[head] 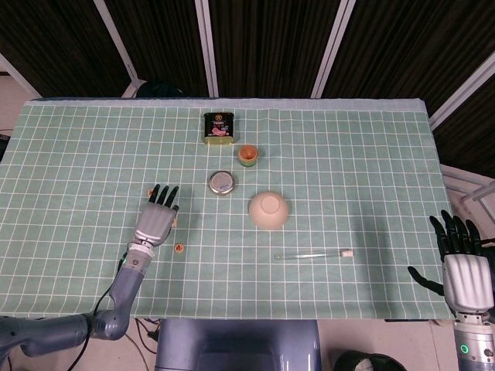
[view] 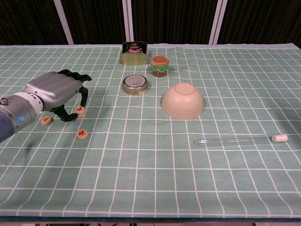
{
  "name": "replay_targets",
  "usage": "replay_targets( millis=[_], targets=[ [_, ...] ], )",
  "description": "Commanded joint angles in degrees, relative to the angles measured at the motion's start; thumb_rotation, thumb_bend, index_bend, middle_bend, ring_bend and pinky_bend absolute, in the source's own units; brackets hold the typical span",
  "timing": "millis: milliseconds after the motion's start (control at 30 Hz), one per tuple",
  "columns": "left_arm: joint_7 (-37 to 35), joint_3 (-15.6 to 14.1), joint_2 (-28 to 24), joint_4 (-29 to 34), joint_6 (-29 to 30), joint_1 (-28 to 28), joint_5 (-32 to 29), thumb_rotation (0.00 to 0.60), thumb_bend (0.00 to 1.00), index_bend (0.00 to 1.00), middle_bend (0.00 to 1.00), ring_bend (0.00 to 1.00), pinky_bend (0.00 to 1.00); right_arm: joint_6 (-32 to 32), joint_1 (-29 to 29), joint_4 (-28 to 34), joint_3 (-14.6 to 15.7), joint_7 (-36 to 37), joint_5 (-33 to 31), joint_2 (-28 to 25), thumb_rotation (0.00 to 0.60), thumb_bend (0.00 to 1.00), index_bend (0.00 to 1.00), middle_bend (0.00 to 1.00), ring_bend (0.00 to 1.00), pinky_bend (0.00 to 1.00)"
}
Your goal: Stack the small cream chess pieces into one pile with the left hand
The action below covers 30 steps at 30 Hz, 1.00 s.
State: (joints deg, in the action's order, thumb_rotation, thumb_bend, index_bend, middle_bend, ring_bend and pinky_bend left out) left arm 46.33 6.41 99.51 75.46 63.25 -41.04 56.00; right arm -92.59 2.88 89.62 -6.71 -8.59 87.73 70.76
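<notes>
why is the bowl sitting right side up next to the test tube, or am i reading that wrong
Wrong on one count: the bowl is upside down, base up and rim on the cloth, as the chest view shows. It does sit near the test tube, which lies on its side in front of it.

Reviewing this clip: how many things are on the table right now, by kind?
Cream chess pieces: 4 in sight; the left hand may hide more
Rectangular tin: 1
Round tin: 1
Small cup: 1
Upturned bowl: 1
Test tube: 1
Total: 9 in sight
</notes>
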Motion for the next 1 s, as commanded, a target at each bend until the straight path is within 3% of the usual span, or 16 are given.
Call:
replay_targets(
  millis=[33, 1000],
  targets=[
    [0.17, 0.04, 0.02, 0.08, 0.11, 0.03, 0.03, 0.6, 0.34, 0.47, 0.01, 0.0, 0.0, -0.05, -0.01, -0.03, 0.0, -0.03, 0.03, 0.0, 0.6, 0.23, 0.09, 0.01, 0.0, 0.0],
    [3.17, 0.25, -0.61, 1.4, -0.07, 0.09, -1.74, 0.6, 0.34, 0.42, 0.01, 0.0, 0.0, -0.09, -0.06, 0.12, -0.17, -0.45, -0.35, 0.12, 0.6, 0.23, 0.09, 0.01, 0.0, 0.0]
  ],
)
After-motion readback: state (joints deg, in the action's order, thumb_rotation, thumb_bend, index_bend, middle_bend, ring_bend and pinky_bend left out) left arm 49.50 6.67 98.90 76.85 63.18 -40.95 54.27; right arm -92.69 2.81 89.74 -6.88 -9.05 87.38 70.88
